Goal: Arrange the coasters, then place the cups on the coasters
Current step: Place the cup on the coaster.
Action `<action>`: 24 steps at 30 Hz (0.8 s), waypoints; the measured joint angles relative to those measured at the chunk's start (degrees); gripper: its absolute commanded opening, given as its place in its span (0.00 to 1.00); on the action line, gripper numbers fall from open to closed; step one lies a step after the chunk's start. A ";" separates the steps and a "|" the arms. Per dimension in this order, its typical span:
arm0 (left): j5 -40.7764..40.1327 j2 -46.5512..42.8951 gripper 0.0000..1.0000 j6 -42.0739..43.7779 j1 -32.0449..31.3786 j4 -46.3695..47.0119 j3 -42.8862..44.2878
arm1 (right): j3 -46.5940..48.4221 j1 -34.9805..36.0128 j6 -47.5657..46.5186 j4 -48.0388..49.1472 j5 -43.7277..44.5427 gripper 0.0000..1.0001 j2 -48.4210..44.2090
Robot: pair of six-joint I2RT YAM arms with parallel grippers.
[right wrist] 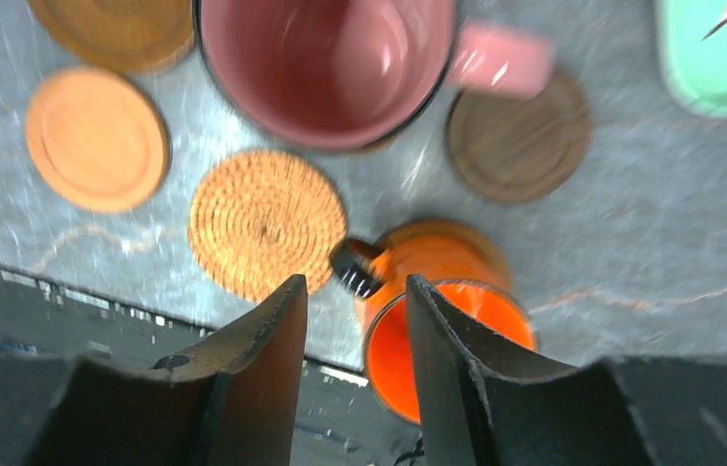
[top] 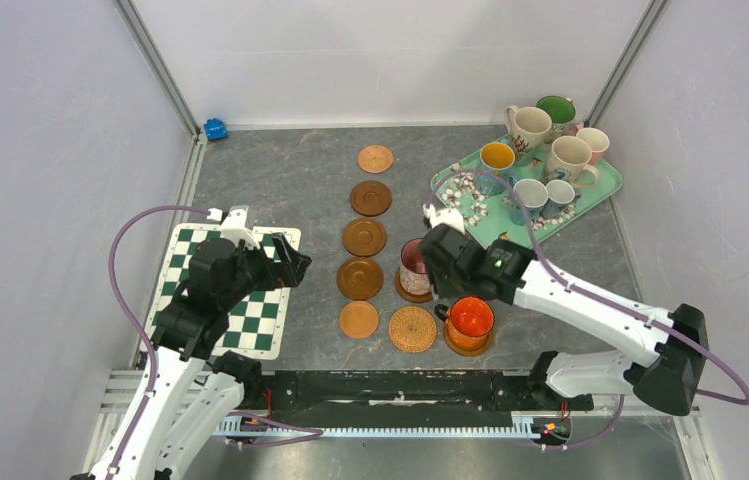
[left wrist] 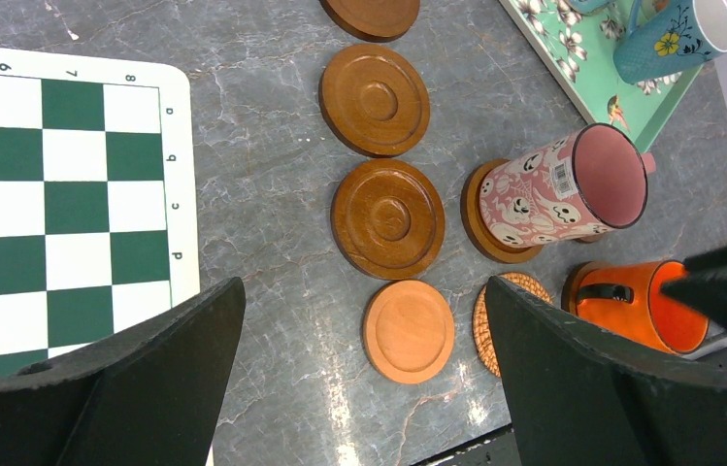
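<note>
Warm browns meet you on a grey marbled table [left wrist: 262, 223]
You face a pink mug [left wrist: 544, 199] printed with white ghost faces, an orange mug [left wrist: 631, 311], dark brown ringed coasters [left wrist: 388, 218], a paler orange-brown coaster [left wrist: 409, 331], golden woven rattan coasters [right wrist: 267, 223], a green-and-white checkered mat [left wrist: 49, 194] and a mint tray [left wrist: 573, 49] with a floral print.

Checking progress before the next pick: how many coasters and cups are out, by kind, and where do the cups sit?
Wooden coasters: 7 (one visible only from the right wrist)
Woven coasters: 2
Cups set on coasters: 2
Cups on the tray: 7
Total: 18
</note>
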 measured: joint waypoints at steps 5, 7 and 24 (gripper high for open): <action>-0.02 0.13 1.00 0.00 0.00 0.00 0.00 | 7.30 -9.49 -8.17 1.70 3.45 0.42 0.00; -0.04 0.24 1.00 0.00 0.00 0.00 0.00 | 8.90 -14.71 -11.98 3.78 4.83 0.41 0.02; -0.57 0.52 1.00 0.00 0.00 0.00 0.00 | 25.81 -38.97 -35.41 18.69 -0.46 0.45 23.87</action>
